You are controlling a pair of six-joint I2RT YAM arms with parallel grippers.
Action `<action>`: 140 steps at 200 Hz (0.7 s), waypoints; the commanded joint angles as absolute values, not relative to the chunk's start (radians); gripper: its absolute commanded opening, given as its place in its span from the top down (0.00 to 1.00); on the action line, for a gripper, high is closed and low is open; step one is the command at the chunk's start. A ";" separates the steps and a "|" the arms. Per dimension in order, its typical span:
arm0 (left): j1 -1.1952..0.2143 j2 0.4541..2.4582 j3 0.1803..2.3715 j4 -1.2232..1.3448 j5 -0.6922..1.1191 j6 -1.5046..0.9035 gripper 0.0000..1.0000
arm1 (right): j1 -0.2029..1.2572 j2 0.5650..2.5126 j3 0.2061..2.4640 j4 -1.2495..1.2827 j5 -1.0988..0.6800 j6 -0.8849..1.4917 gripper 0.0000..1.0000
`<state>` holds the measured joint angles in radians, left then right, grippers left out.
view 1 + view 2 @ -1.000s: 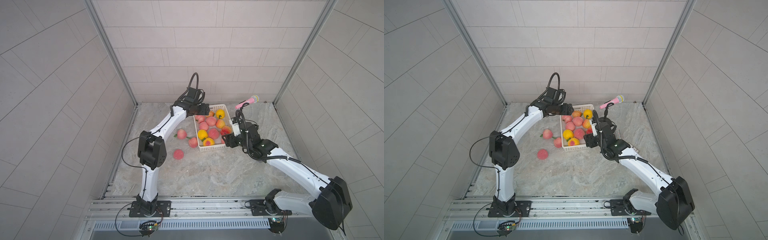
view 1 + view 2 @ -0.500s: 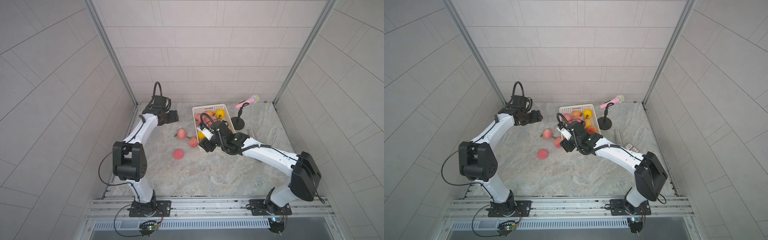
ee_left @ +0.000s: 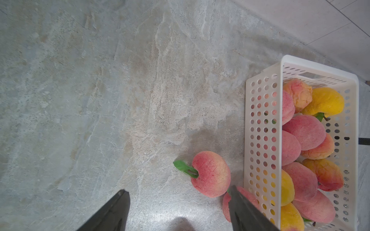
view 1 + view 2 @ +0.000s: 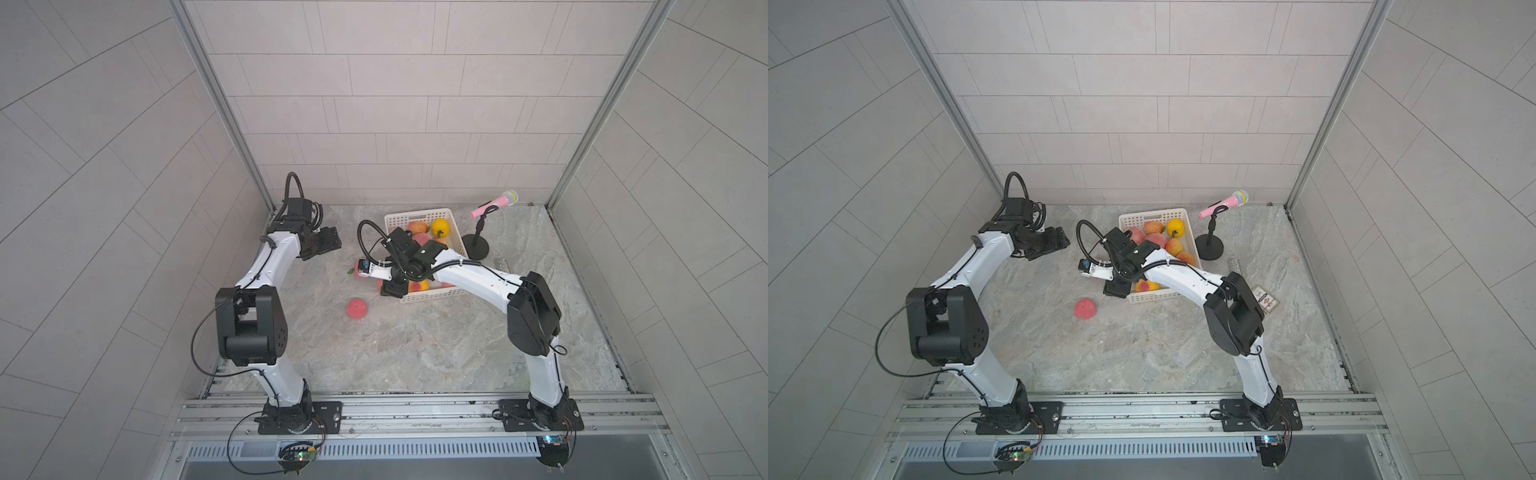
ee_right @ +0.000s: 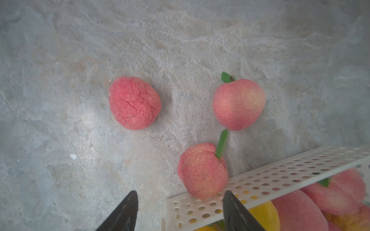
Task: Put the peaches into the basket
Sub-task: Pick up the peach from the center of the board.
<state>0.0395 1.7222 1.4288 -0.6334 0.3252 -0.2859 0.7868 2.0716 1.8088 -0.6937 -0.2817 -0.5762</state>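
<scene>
Swung across the white basket [image 5: 280,174], my right claw [image 5: 180,194] stands half-open, empty, lining up the peach [image 5: 202,172] against its wall.

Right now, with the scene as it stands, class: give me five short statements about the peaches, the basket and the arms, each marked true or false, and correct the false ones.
1. Three peaches lie on the table outside the basket. True.
2. The basket is empty. False: it holds many peaches.
3. The left gripper holds a peach. False: its fingers are apart, with nothing gripped.
4. A pink microphone sits on a stand beside the basket. True.
5. Every peach in the basket is pink. False: some are yellow, such as the yellow peach.
</scene>
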 commanded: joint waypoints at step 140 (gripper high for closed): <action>0.143 1.724 1.406 -0.629 0.351 -0.275 0.19 | 0.840 2.409 2.163 -0.930 0.090 -0.667 0.25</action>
<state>0.1436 1.7229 1.4189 -0.6334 0.3382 -0.2798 0.8360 2.3741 2.1387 -0.8986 0.0071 -0.6693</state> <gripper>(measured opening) 0.815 0.747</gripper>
